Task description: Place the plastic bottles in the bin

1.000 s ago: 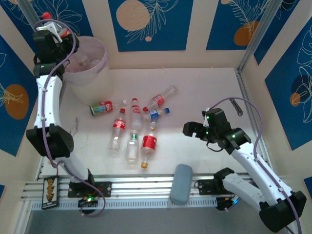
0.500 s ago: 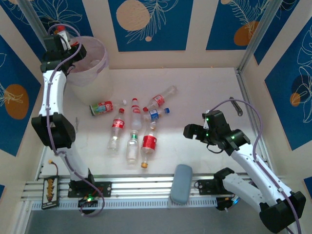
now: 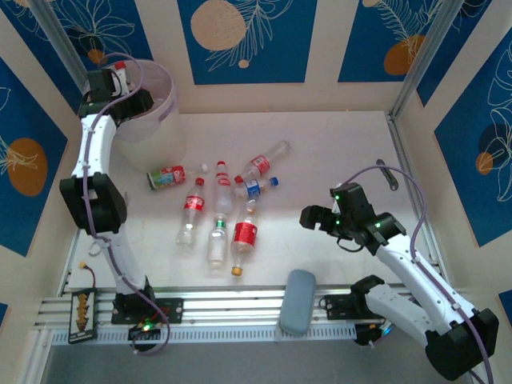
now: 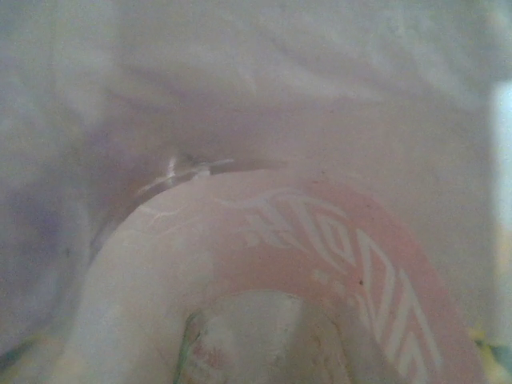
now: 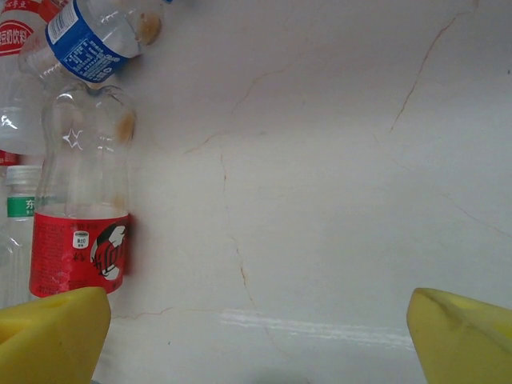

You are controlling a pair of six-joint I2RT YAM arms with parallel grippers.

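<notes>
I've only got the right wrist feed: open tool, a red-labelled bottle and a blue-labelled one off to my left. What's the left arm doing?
Observer: The left tool is up at the rim of the bin, holding a red-capped bottle over it.
Operator: Where does that bin sit?
Observer: In the far left corner of the table.
Operator: How many bottles are on the table?
Observer: About seven loose bottles lie in a cluster to the left of your tool.
</notes>
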